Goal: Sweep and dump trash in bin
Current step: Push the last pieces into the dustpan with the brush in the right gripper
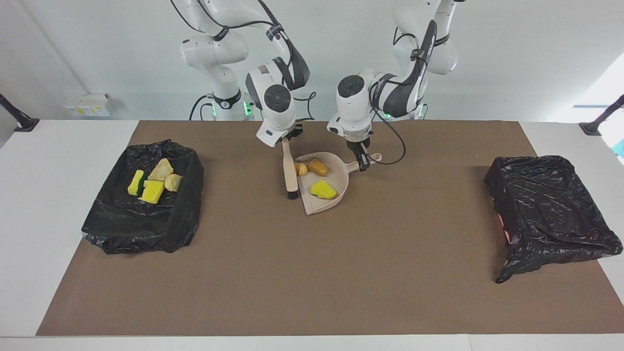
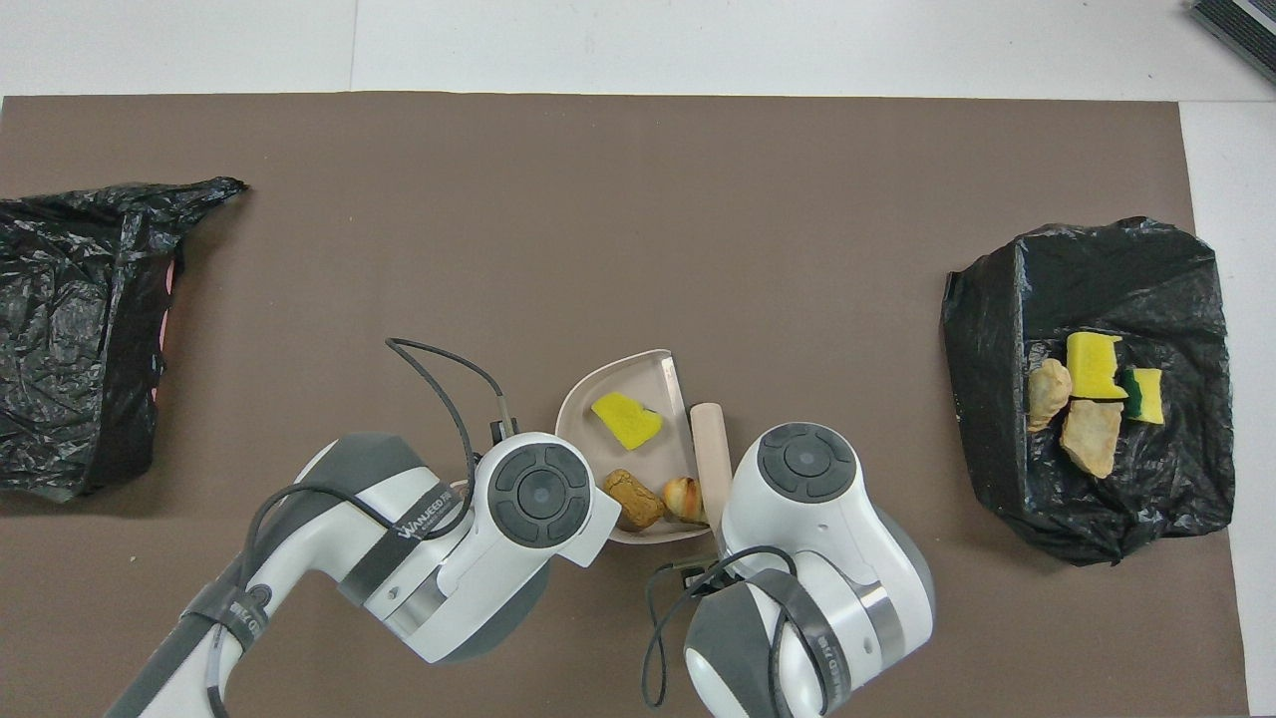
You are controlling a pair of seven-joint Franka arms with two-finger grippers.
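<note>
Now right gripper (image 1: 288, 139) clamps brush (image 1: 291, 171) against dustpan (image 1: 336, 200) mouth (trash (image 1: 322, 189) inside); left gripper (image 1: 362, 164) pinches handle.

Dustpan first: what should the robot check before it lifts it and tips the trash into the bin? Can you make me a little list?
1. Left gripper shut on the dustpan handle: ok.
2. Right gripper shut on the brush: ok.
3. Yellow sponge and brown chunk lie inside the dustpan: ok.
4. Bread piece fully inside: cannot tell; it sits at the dustpan's open edge against the brush.
5. No trash loose on the mat: ok.
6. Bin toward the right arm's end of the table is open, with room beside the trash already in it: ok.
</note>
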